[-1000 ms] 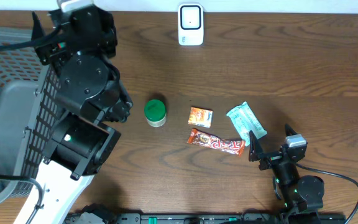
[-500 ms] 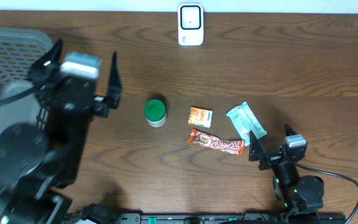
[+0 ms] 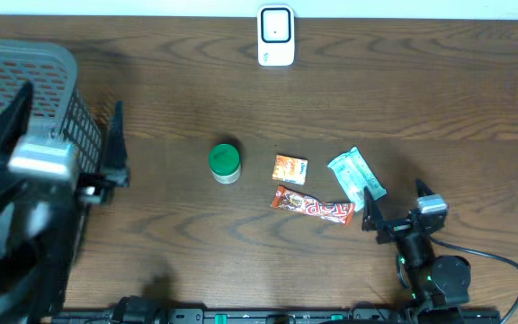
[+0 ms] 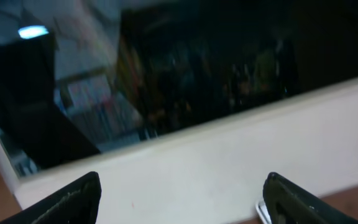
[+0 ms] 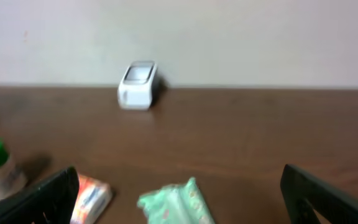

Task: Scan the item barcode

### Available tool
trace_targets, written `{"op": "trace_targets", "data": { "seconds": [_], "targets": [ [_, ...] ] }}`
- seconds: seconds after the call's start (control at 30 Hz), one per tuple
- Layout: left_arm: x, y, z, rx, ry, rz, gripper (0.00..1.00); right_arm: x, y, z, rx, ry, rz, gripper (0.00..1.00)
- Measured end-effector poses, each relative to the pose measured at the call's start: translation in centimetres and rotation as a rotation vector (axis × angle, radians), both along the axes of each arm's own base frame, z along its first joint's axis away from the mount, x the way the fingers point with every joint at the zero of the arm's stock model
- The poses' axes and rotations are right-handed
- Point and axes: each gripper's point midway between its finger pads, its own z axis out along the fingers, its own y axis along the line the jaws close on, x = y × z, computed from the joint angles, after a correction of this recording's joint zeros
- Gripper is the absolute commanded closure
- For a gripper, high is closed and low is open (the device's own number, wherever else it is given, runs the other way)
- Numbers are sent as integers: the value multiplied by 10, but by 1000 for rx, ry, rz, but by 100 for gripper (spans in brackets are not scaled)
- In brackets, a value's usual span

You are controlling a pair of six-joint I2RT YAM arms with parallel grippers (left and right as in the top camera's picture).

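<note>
Dark wood tabletop with nothing picked up yet, so I'd say we're at the very start: choose an item and grab it. The candidates sit in a loose bunch mid-table: green-lidded tin, small orange packet, red candy bar and mint-green pouch. The white scanner is well apart from them at the far edge.

The right claw is parked low at the near edge, jaws spread wide and empty, aimed across the table. The pouch and the end of the candy bar are just ahead of it. Its own camera sees the pouch, the orange packet and the scanner beyond.

The left claw is over by the grey basket, also wide open with nothing in it. It's tilted up enough that its camera only gets wall and something dark.

My guess for the next move: the right arm reaches forward, drops onto the pouch or bar, closes, then carries it barcode-first toward the scanner.
</note>
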Motion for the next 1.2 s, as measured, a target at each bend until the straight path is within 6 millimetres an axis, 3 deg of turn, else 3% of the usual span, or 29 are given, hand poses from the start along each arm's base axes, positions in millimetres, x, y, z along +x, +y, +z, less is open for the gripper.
{"op": "trace_targets", "data": {
  "seconds": [0.1,0.2,0.3,0.4,0.43,0.53,0.57,0.63,0.73,0.9,0.93,0.97,1.0,1.07,1.2],
  "targets": [
    [-24,0,8,-4,-46,-18,16,-1,1,19,29,-71,8,1],
    [-48,2,15,-8,-93,-22,16,-4,14,20,81,-64,83,1],
    [-74,6,23,-15,-153,-23,16,-9,29,3,159,39,175,1],
    [-86,7,26,-18,-180,-22,16,-19,38,-14,209,197,220,1],
    [-87,7,26,-18,-181,-22,16,-22,39,-10,216,206,228,1],
    [-88,7,26,-18,-182,-22,16,-36,41,34,203,232,247,1],
    [-88,8,26,-18,-184,-22,16,-38,41,41,197,246,246,1],
    [-93,8,28,-20,-195,-22,16,-41,40,47,176,347,235,1],
    [-100,9,30,-21,-212,-23,16,-41,41,39,164,546,222,1],
    [-120,12,32,-27,-257,-22,16,-27,67,46,204,708,355,1],
    [-125,12,32,-28,-267,-22,16,-25,72,45,219,733,386,1],
    [-133,13,31,-30,-282,-22,16,-24,79,41,241,769,422,12],
    [-141,14,31,-32,-301,-22,16,-25,84,37,260,802,448,14],
    [-152,16,31,-35,-324,-22,16,-23,86,28,276,852,451,7],
    [-165,17,31,-38,-354,-22,16,-28,67,-22,337,1115,242,2]
  ]
}}
